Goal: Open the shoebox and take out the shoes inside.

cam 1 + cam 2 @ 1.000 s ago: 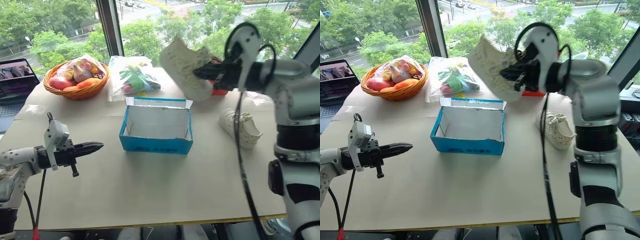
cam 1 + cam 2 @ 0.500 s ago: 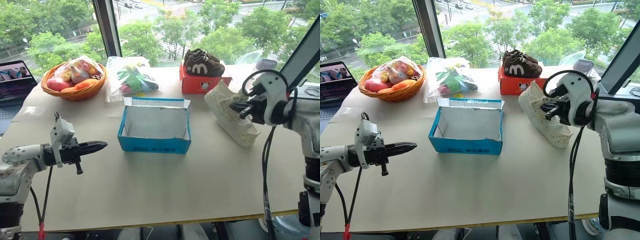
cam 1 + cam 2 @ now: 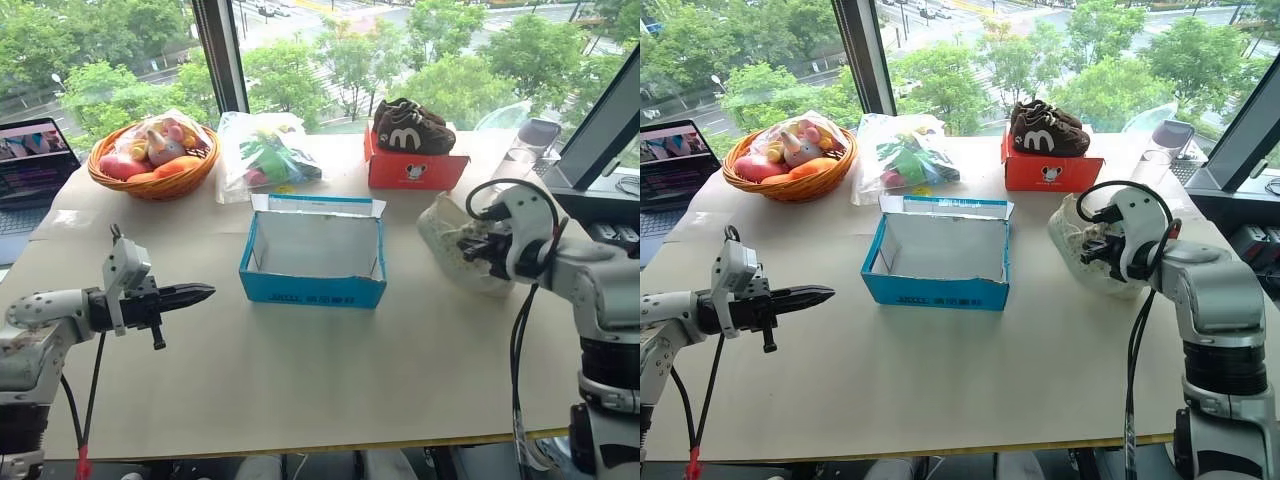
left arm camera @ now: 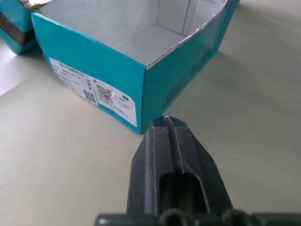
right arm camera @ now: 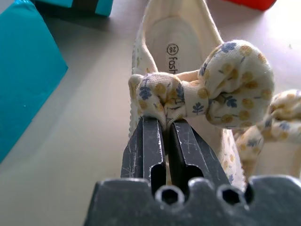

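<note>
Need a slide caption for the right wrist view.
Right tool pinches the floral bow of a cream shoe held just above the table beside the blue shoebox.

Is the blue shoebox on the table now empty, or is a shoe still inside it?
Empty. The shoebox stands open with no lid on it, and its white inside is bare. A cream shoe is outside it, held by the right gripper.
</note>
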